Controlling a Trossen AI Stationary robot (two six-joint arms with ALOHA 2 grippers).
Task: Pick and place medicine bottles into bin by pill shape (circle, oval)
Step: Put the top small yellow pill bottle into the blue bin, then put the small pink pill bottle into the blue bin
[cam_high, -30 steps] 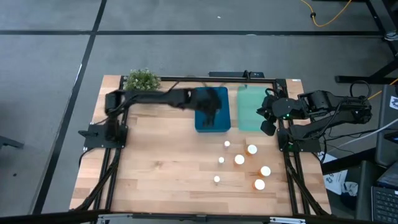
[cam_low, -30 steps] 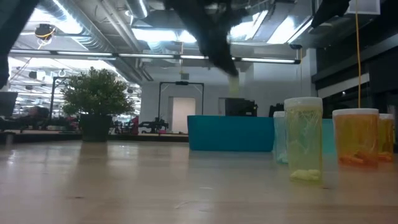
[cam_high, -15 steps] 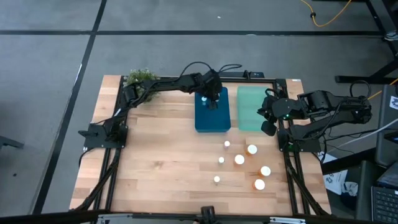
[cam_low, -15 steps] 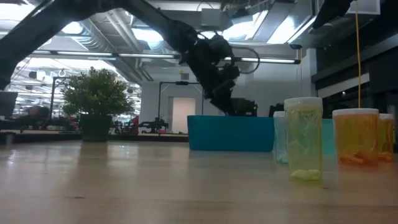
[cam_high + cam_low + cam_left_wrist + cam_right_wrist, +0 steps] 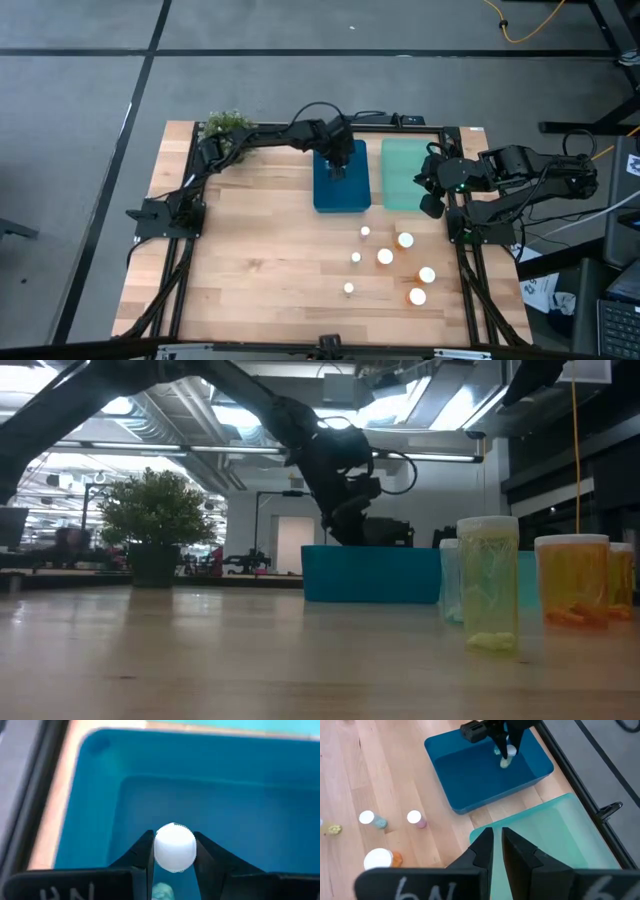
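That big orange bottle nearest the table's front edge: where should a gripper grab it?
Probably from straight above, fingers closing on the sides just below the white cap. The orange bottle stands upright and apart from its neighbours, so its round body is open all around.

Two bins [image 5: 341,195] [image 5: 403,190] side by side behind loose bottles [image 5: 385,256].
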